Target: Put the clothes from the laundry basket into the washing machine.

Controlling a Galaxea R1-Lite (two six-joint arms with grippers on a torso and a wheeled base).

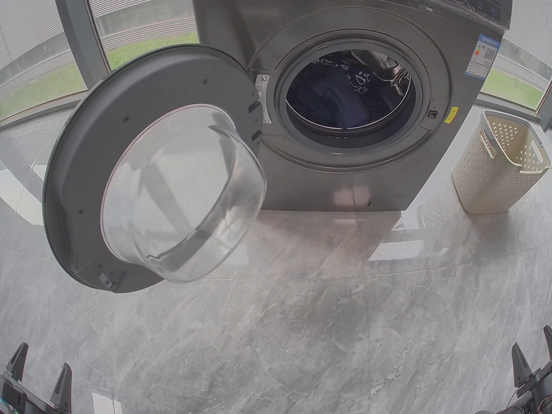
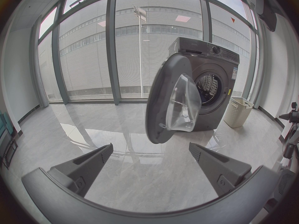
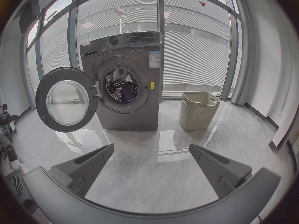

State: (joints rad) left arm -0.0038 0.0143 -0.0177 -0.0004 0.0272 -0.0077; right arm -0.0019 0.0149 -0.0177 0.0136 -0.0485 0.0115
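Black wedge-fingered left gripper [image 2: 150, 147] and right gripper [image 3: 151, 147] are hanging spread wide, empty, in the head view's lower corners. Dark blue clothes [image 1: 339, 96] are lying inside the grey front-loading washing machine [image 1: 345, 185], upper centre. The cream perforated plastic laundry basket [image 1: 489, 179], right edge, is looking empty, so checking inside it seems wise. A blue-and-white sticker [image 1: 482, 57] is showing print too small to read.

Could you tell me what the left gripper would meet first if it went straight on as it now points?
Probably the washing machine's open door, which hangs ahead of the left gripper; floor lies between, depth unclear.
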